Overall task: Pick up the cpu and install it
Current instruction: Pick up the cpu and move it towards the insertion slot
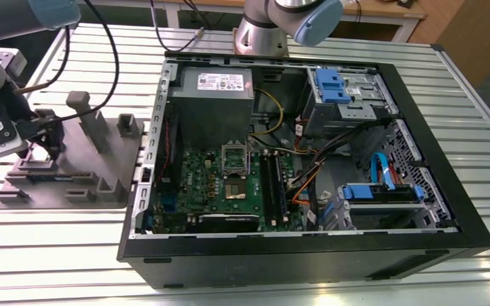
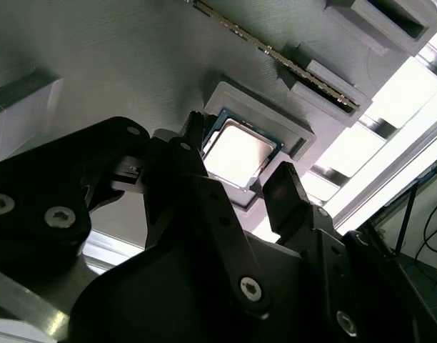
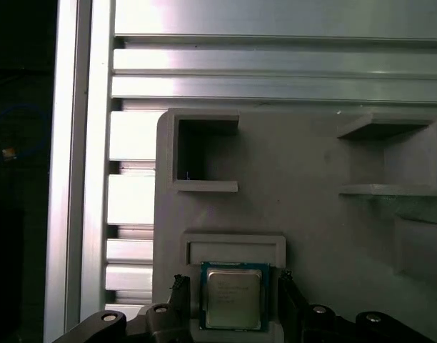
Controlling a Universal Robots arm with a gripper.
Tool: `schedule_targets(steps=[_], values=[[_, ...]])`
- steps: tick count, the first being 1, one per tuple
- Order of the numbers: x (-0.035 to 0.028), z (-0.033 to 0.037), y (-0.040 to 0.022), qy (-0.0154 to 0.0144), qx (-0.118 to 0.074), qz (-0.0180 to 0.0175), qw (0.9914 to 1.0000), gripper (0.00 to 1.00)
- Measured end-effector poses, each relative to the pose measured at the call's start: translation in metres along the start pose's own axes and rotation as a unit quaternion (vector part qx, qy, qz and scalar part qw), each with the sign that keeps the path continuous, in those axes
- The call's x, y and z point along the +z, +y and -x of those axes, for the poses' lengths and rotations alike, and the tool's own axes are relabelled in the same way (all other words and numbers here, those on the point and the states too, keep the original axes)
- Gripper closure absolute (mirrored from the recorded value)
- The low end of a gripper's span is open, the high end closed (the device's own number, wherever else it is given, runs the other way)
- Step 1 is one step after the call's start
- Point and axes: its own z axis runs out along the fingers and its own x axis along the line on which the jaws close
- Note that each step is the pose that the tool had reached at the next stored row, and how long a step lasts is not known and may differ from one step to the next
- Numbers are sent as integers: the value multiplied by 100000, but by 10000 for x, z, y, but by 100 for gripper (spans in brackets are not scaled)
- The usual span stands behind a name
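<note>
The cpu point(image 3: 233, 297) is a small square chip with a silvery top, lying flat in a shallow recess of the grey plastic fixture point(image 3: 311, 214). My gripper point(image 3: 233, 300) hangs right over it, open, with one black finger on each side of the chip and a small gap at both. In the second wrist view the cpu point(image 2: 238, 151) likewise lies between the two fingertips point(image 2: 279, 182) of the gripper point(image 2: 236, 158). In the exterior view the gripper point(image 1: 48, 143) stands over the fixture point(image 1: 74, 175) at that view's left, well apart from the green motherboard point(image 1: 228, 191) inside the open computer case point(image 1: 313, 255).
On the motherboard the metal socket frame point(image 1: 235, 156) stands raised above the socket point(image 1: 235, 186). The case also holds a power supply point(image 1: 215, 86), blue drive brackets point(image 1: 330, 86) and loose cables point(image 1: 313, 169). Upright posts point(image 1: 87, 121) rise from the fixture. A second arm's base point(image 1: 262, 35) stands behind the case.
</note>
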Motion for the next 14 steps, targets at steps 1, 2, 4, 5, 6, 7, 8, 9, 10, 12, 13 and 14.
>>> schedule_targets(steps=[1,2,4,5,6,7,8,9,10,12,13,14], values=[[4,0,0,-1,1,0,100000,40],[9,0,0,1,-1,-2,100000,40],[17,0,-1,-3,-2,0,100000,40],[21,0,-1,-1,1,-6,100000,40],[25,0,-1,1,-1,-9,100000,40],[27,0,-1,7,0,-13,100000,40],[29,0,-1,7,-1,-14,100000,40],[31,0,-1,6,2,-14,100000,40],[31,0,-1,6,0,-14,100000,41],[32,0,-1,0,0,-9,100000,48],[32,0,-1,-1,-1,-12,100000,48],[32,0,-1,1,0,-10,100000,48]])
